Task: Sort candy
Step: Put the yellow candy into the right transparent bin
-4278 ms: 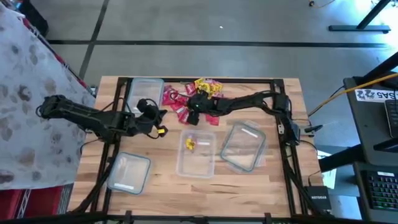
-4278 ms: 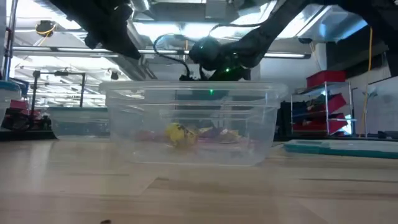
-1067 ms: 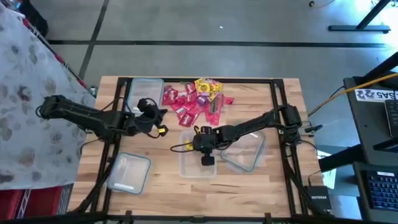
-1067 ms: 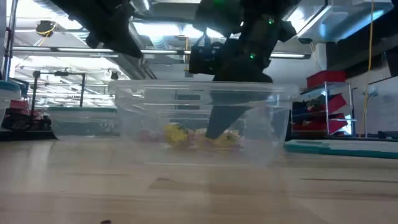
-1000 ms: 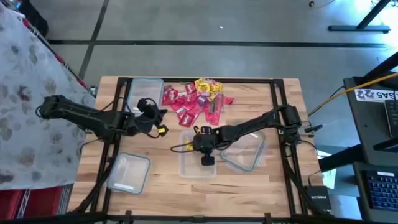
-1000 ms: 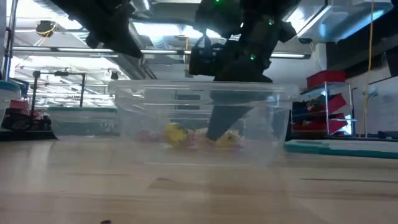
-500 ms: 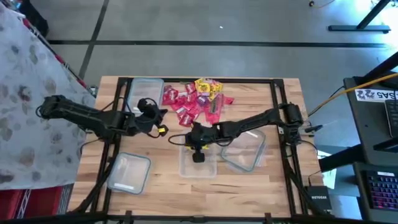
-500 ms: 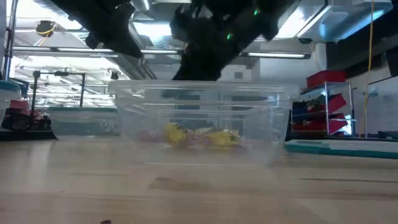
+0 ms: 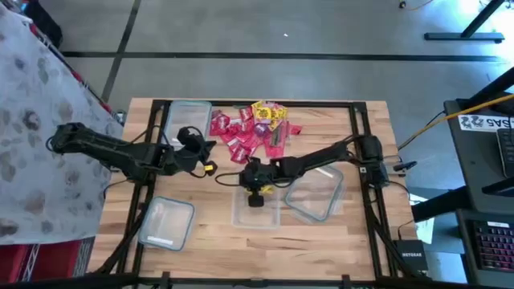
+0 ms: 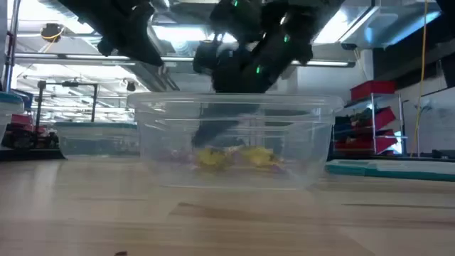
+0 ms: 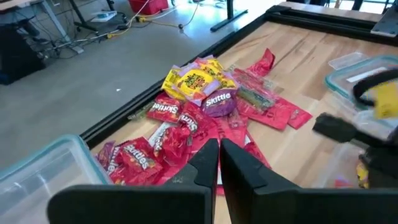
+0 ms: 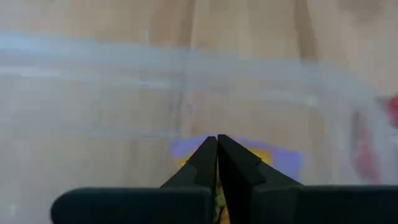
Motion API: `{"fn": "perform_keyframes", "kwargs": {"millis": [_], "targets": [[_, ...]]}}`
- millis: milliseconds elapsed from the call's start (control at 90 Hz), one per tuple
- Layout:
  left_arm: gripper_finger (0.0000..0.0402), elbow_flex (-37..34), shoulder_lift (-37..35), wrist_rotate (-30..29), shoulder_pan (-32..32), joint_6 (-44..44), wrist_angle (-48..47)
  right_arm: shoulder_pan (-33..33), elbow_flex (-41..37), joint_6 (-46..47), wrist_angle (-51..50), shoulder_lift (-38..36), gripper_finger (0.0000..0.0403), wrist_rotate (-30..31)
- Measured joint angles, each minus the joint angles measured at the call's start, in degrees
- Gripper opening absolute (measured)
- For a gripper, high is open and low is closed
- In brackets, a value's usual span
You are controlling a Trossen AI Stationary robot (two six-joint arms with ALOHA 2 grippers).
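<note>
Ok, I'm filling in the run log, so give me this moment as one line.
right gripper: shut, above middle tub | left gripper: shut, waiting beside candy pile | yellow candy in tub

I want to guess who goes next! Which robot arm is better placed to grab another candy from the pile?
Probably the left. Its hand, fingers shut, sits right beside the pile of red and yellow wrapped candy. The right hand, also shut, hangs over the clear rectangular plastic tub, farther from the pile.

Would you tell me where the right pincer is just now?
In the high view, the right pincer sits mid-table over the middle clear tub, just below the candy pile.
</note>
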Motion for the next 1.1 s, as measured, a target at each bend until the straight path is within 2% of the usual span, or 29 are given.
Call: {"fn": "perform_keyframes", "kwargs": {"millis": [156,333,444,611,722,944,1022,1100], "targets": [[0.0,0.0,0.01,0.0,0.0,0.19,-0.03,-0.09,0.07,-4.61,-9.53,-6.03,0.0001,1.71],[0.0,0.0,-0.01,0.0,0.0,0.7,0.03,-1.4,0.09,-7.3,-19.68,-12.44,0.0001,16.56],[0.0,-0.01,0.0,-0.02,0.13,2.16,-0.1,-5.37,0.09,-6.97,-22.86,-13.45,0.0001,20.46],[0.0,-0.02,0.01,0.15,1.2,3.02,-0.7,-13.67,-0.41,-7.3,-20.79,-12.6,0.0001,19.78],[0.0,-0.02,-0.01,0.18,2.19,3.06,-2.27,-19.77,-0.59,-8.64,-19.25,-11.81,0.0019,16.22],[0.0,-0.04,0.05,0.22,5.11,4.93,-3.04,-30.06,-0.55,-11.48,-13.15,-9.37,0.0129,5.34],[0.0,-0.04,0.05,0.76,6.73,5.85,-2.76,-32.23,-0.52,-12.51,-11.46,-7.43,0.0167,4.11],[0.0,-0.04,0.05,4.53,8.07,5.84,-2.84,-33.41,-0.52,-15.79,-12.08,-5.46,0.0196,3.99]]}}
